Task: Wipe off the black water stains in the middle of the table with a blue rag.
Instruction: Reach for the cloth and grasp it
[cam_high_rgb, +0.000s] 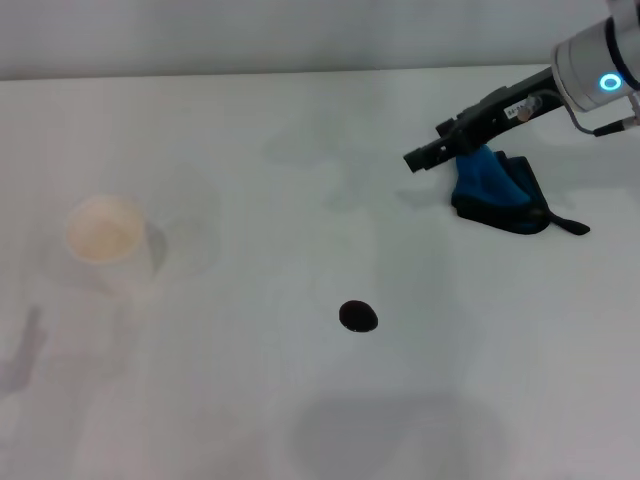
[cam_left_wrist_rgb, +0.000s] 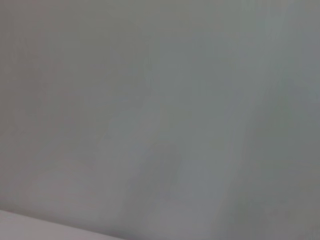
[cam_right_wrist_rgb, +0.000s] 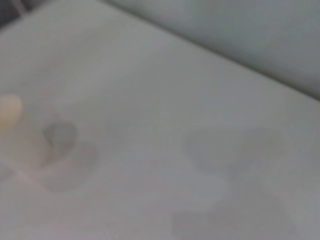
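Note:
The black water stain (cam_high_rgb: 357, 316) is one small glossy oval blot near the middle of the white table (cam_high_rgb: 250, 400). The blue rag (cam_high_rgb: 495, 190) with dark edges and a thin dark tail sits bunched at the far right of the table, its peak pointing up. My right gripper (cam_high_rgb: 415, 158) reaches in from the upper right, its black body right over the rag's peak and its tip past the rag's left side. It is well away from the stain. My left gripper is out of view; the left wrist view shows only a plain grey surface.
A white paper cup (cam_high_rgb: 105, 235) stands at the left of the table and also shows blurred in the right wrist view (cam_right_wrist_rgb: 10, 110). The table's far edge (cam_high_rgb: 300, 75) meets a pale wall.

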